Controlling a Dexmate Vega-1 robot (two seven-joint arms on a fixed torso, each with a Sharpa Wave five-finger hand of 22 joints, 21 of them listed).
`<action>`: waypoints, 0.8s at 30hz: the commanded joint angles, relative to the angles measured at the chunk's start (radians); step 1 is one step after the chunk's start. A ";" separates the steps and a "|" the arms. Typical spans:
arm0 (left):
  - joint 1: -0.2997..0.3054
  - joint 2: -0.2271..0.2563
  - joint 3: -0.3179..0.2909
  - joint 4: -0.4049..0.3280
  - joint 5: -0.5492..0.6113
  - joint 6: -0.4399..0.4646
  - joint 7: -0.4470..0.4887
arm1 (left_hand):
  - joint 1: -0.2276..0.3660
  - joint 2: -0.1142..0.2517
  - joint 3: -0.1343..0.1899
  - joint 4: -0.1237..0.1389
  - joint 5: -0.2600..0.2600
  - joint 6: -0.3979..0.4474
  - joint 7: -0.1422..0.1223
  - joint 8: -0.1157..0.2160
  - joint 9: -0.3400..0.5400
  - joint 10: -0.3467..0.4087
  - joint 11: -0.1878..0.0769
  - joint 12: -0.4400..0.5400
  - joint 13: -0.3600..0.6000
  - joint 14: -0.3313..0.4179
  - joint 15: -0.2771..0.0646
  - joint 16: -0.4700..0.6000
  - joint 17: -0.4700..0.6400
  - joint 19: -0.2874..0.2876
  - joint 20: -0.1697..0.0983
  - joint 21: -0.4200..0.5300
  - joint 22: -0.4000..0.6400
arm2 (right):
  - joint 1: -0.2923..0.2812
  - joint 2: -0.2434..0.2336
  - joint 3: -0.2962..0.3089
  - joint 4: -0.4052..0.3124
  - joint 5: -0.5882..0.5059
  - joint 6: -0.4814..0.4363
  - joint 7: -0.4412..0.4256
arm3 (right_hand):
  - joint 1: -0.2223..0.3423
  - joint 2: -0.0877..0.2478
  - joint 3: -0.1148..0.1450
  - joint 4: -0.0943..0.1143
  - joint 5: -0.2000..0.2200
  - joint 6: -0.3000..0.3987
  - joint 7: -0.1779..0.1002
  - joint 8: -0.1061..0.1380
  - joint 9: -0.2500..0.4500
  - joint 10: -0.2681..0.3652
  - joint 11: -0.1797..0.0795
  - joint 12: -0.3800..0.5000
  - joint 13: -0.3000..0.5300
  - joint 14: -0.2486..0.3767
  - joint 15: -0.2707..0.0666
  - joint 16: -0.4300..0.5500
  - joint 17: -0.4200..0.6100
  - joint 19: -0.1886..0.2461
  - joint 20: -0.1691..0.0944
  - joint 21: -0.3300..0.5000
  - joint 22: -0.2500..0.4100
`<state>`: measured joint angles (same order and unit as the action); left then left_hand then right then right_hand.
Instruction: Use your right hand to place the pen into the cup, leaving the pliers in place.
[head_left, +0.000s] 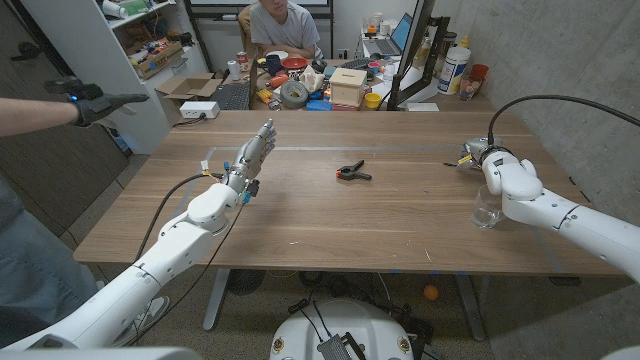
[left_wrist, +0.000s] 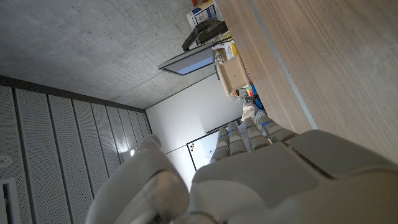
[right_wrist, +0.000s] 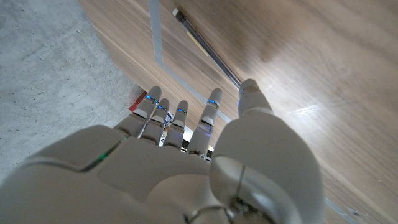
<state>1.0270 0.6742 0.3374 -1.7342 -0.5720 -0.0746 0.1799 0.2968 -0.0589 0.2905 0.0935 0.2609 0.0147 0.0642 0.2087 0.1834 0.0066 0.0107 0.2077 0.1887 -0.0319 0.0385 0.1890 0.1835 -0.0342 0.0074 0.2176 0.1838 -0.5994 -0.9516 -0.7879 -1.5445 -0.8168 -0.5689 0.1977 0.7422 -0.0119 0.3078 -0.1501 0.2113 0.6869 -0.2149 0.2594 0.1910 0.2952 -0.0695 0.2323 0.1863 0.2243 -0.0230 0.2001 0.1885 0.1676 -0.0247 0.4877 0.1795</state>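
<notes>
the right hand (right_wrist: 186, 168) is open, holding nothing, its thumb tip near the pen (right_wrist: 208, 46). the pen looks thin, light, hard and maybe slippery; pinch its middle.

Bare worktop (head_left: 330, 215) across the frame's centre, pliers (head_left: 352, 172) alone mid-frame, cup (head_left: 487, 207) at right, just beside the right arm

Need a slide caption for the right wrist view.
Right hand hovering over the wooden table, thumb tip at the end of the pen.
</notes>
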 joint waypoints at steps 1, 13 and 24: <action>0.000 -0.006 0.003 0.007 -0.001 0.002 0.005 | 0.011 0.001 -0.004 -0.002 -0.001 0.003 0.002 -0.003 0.005 0.005 -0.007 -0.001 0.001 0.004 0.004 0.002 0.005 -0.003 0.007 -0.003 0.002 | 0.021 0.013 -0.020 0.038 -0.020 0.011 0.005 | 0.014 0.002 0.004 0.001 0.012 0.025 -0.001 0.011 0.000 0.021 0.001 0.008 0.002 0.018 0.000 0.010 0.004 0.015 -0.003 -0.006 0.002; -0.009 -0.013 0.008 0.019 -0.003 0.002 0.001 | 0.012 0.002 -0.006 -0.002 -0.002 0.002 0.002 -0.005 0.005 0.007 -0.007 -0.001 0.001 0.004 0.004 0.001 0.005 -0.003 0.007 -0.003 0.002 | 0.038 0.027 -0.039 0.072 -0.033 0.013 0.012 | 0.017 0.003 0.004 0.004 0.014 0.056 -0.003 0.015 0.001 0.042 -0.003 0.014 0.002 0.035 -0.006 0.013 0.004 0.028 -0.005 -0.007 0.002; -0.015 -0.017 0.013 0.027 -0.005 0.005 -0.001 | 0.012 0.003 -0.008 -0.002 -0.003 0.004 0.003 -0.005 0.005 0.007 -0.008 -0.002 0.001 0.004 0.005 0.001 0.005 -0.003 0.008 -0.003 0.002 | 0.055 0.047 -0.051 0.108 -0.033 0.016 -0.002 | 0.018 0.007 0.004 0.007 0.015 0.067 -0.005 0.014 0.002 0.051 -0.005 0.016 0.002 0.047 -0.011 0.016 0.005 0.039 -0.006 -0.007 0.003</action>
<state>1.0183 0.6610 0.3459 -1.7147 -0.5753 -0.0720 0.1818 0.3008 -0.0549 0.2880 0.0909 0.2609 0.0146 0.0642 0.2039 0.1834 0.0119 0.0052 0.2068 0.1884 -0.0319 0.0385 0.1890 0.1835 -0.0342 0.0074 0.2176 0.1837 -0.5620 -0.9233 -0.8246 -1.4721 -0.8467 -0.5563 0.2062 0.7522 -0.0037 0.3079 -0.1501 0.2191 0.7439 -0.2150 0.2671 0.1910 0.3343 -0.0766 0.2402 0.1864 0.2632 -0.0305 0.2081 0.1884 0.1958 -0.0351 0.4799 0.1793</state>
